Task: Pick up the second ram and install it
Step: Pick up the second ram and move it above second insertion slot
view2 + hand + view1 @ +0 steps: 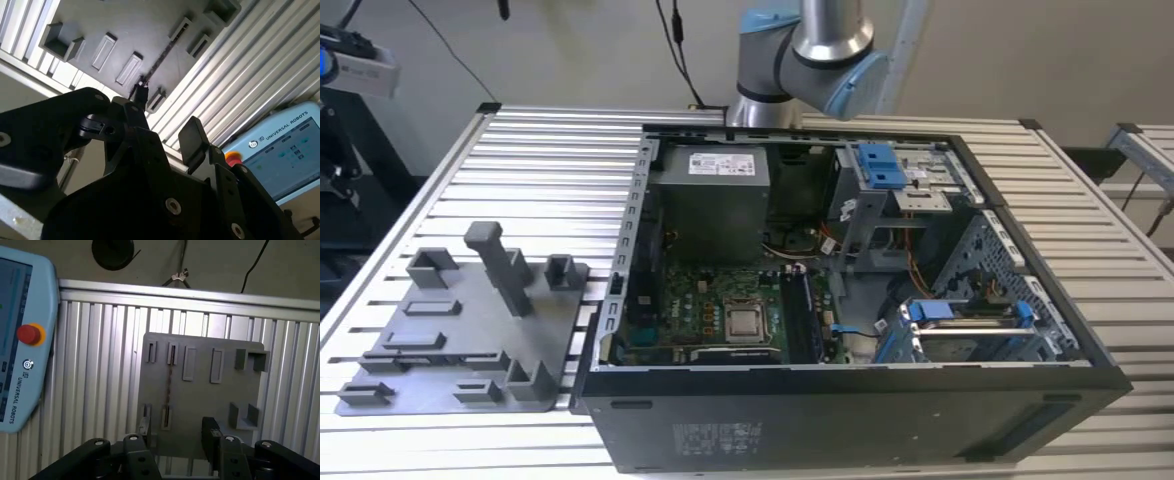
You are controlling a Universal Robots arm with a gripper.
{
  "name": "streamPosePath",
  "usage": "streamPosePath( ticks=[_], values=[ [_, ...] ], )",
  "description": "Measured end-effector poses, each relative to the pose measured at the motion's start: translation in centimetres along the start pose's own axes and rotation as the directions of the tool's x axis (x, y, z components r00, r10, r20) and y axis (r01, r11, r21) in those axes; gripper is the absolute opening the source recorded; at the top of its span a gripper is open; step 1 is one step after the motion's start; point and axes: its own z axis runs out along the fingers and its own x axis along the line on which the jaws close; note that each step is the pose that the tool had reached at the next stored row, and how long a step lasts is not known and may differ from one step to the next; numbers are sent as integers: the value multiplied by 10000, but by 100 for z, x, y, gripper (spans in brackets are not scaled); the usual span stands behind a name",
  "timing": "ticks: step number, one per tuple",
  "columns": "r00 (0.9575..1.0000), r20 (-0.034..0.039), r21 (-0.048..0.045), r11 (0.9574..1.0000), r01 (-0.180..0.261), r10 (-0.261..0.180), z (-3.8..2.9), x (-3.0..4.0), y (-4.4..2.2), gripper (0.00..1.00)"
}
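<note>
The second ram [168, 385] stands edge-on as a thin dark strip between two small holders on the grey fixture plate [200, 400]. In the second wrist view the ram [162, 55] runs diagonally across the same plate [125, 30]. My gripper [177, 427] hovers well above the plate, its two black fingers apart and nothing between them. The ram's near end lies just beyond one fingertip of the gripper [165, 114]. In the exterior view the fixture plate [454, 330] lies at the left, beside the open computer case [854, 420] with its green motherboard [707, 305].
A teach pendant [25, 340] with a red stop button hangs beyond the table edge, and the pendant [280, 155] also appears in the second wrist view. The table of aluminium slats [534, 170] carries the case. Inside are a power supply [714, 190] and blue-latched drive cages [961, 320].
</note>
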Motion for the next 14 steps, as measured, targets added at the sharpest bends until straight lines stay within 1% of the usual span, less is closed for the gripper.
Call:
streamPosePath(
  ticks=[3,4,6,7,9,11,14],
  values=[
    [10000,4,2,10000,0,0,6,0,0,54],
    [10000,46,3,10000,1,-1,10,1,0,54],
    [9998,185,12,10000,5,-5,18,2,0,54],
    [9998,212,2,10000,4,-4,26,1,1,54],
    [9998,215,-72,10000,32,-30,39,1,1,54],
    [9997,185,-142,9998,156,-154,49,1,1,54],
    [9995,183,-144,9996,243,-240,80,1,0,54]
  ],
)
